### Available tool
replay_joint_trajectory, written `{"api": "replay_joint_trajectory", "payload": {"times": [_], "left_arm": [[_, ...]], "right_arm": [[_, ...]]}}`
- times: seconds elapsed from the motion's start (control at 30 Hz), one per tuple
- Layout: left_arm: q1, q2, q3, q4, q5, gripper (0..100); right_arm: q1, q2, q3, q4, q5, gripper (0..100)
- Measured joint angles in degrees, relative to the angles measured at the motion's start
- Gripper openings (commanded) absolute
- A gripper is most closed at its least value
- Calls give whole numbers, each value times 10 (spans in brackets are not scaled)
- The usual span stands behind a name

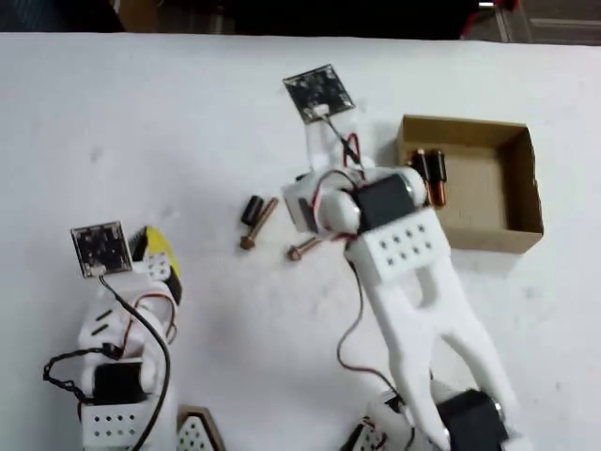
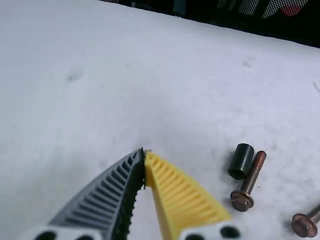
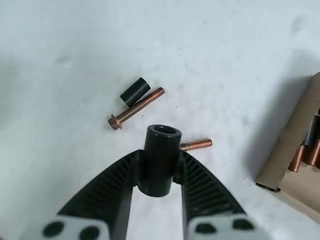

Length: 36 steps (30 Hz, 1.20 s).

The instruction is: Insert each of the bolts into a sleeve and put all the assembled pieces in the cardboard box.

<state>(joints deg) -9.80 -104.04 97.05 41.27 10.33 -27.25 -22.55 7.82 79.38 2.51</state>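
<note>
Left pincer (image 2: pixel 144 156) closed on nothing, tips low over the table (image 1: pixel 141 122). Loose sleeve (image 1: pixel 252 209) lies alongside a bolt (image 1: pixel 260 224), second bolt (image 1: pixel 302 249) near. Right pincer (image 3: pixel 160 162) clamps a black sleeve (image 3: pixel 162 142), bore up. Cardboard box (image 1: pixel 488 188) far right, assembled pieces (image 1: pixel 432 174) inside.

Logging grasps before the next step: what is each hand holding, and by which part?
The right hand holds a black sleeve, pinched across its side walls, open end past the fingertips. The left hand is shut on nothing.

The sleeve (image 3: pixel 161 160) hides the head of one bolt (image 3: pixel 196 145). The box (image 3: pixel 282 165) is cut off by the picture's edge.
</note>
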Motion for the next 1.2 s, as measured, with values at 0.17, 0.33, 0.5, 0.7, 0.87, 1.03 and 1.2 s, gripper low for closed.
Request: {"api": "replay_joint_trajectory", "payload": {"times": [0.17, 0.33, 0.5, 0.7, 0.87, 1.03, 1.2], "left_arm": [[0, 0, 0, 0, 0, 22], [0, 0, 0, 0, 0, 22], [0, 0, 0, 0, 0, 22], [0, 0, 0, 0, 0, 22], [0, 0, 0, 0, 0, 22], [0, 0, 0, 0, 0, 22], [0, 0, 0, 0, 0, 22]], "right_arm": [[0, -62, 0, 42, 0, 17], [0, -129, 0, 76, 0, 17], [0, -207, 0, 102, 0, 17], [0, -312, 24, 125, 0, 17], [0, -410, 120, 90, 0, 17], [0, -520, 246, -5, 0, 17], [54, -611, 351, -80, 37, 16]]}}
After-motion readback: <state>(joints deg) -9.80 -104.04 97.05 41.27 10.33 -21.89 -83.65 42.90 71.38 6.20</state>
